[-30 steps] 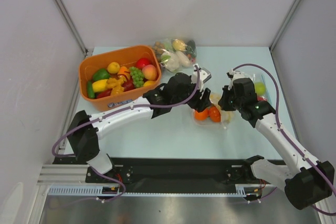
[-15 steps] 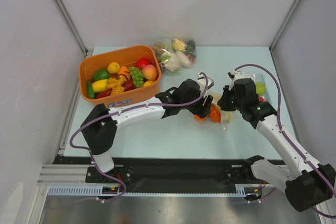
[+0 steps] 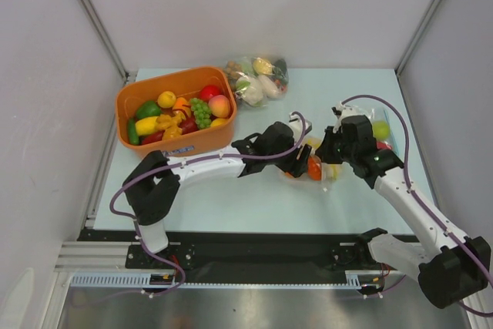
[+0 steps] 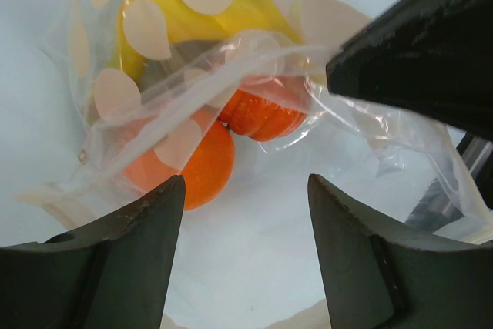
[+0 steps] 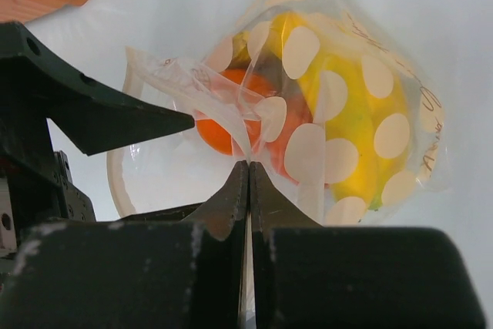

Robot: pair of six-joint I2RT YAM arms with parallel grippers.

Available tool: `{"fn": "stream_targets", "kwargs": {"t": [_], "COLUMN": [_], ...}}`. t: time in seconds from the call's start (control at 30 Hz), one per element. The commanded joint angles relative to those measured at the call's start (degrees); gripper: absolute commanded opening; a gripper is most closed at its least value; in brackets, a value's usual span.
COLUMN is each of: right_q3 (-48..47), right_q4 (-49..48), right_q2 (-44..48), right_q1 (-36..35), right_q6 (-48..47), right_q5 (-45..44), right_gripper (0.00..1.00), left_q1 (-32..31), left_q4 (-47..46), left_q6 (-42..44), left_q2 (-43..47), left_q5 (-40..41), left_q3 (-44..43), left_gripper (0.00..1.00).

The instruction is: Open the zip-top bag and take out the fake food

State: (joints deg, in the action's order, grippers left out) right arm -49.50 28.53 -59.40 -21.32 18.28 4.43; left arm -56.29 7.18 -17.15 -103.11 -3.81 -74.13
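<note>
The clear zip-top bag (image 3: 323, 169) with pale dots lies mid-table, its mouth pulled apart. My right gripper (image 5: 249, 164) is shut on the bag's upper lip (image 5: 231, 113) and holds it up; in the top view it (image 3: 326, 156) stands at the bag's right side. My left gripper (image 4: 245, 190) is open inside the mouth, its fingers (image 4: 131, 236) spread just short of the fake food. That food is a round orange (image 4: 196, 166), a ribbed orange piece (image 4: 262, 115) and a yellow piece (image 4: 231, 5) deeper in. Nothing is between the left fingers.
An orange basket (image 3: 185, 144) full of toy fruit stands at the back left. A second filled bag (image 3: 258, 80) lies behind it to the right. A green toy piece (image 3: 381, 129) sits by my right arm. White walls close in both sides.
My left gripper has come nearer and lower, from above the bag's far edge into its open mouth. The right gripper keeps its hold on the bag.
</note>
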Motion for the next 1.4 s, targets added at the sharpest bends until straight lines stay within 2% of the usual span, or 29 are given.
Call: {"fn": "stream_targets", "kwargs": {"t": [0.0,0.1,0.2,0.37,0.53,0.83,1.1,1.37], "right_q3": [-0.16,-0.60,-1.13,-1.66,-1.83,-2.10,0.36,1.15], "right_q4": [-3.04,-3.57,-3.66,-2.61,-3.48,-2.61,-4.18,-7.35], "right_q2": [-0.89,-1.69,-1.69,-0.72,-0.81,-0.28,-0.81,-2.56], "right_q1": [-0.30,-0.65,-1.35,-2.06,-2.06,-2.50,-2.58,-3.02], "right_q6": [0.96,1.32,1.49,1.58,2.28,2.02,2.81,3.86], "right_q5": [0.32,0.49,0.32,0.06,1.11,1.64,4.71,7.70], "right_gripper": [0.00,0.00,0.00,0.00,0.00,0.00,0.00,0.00], "left_q1": [-0.66,-0.75,-0.75,-0.66,-0.75,1.44,2.15,2.24], "left_q4": [-4.80,-6.74,-3.85,-4.19,-5.86,-4.36,-6.39,-6.92], "left_q6": [-1.40,-1.92,-1.57,-1.40,-1.31,-1.04,-0.34,-0.52], "left_q2": [4.14,3.80,0.99,-0.07,-0.95,-1.39,-2.44,-6.22], "left_q5": [-2.07,-3.66,-2.34,0.21,-2.08,8.37,11.37,10.23], "left_q3": [2.75,3.99,1.89,1.27,0.13,1.08,1.19,-0.49], "left_gripper": [0.70,0.70,0.70,0.73,0.73,0.77,0.79,0.80]}}
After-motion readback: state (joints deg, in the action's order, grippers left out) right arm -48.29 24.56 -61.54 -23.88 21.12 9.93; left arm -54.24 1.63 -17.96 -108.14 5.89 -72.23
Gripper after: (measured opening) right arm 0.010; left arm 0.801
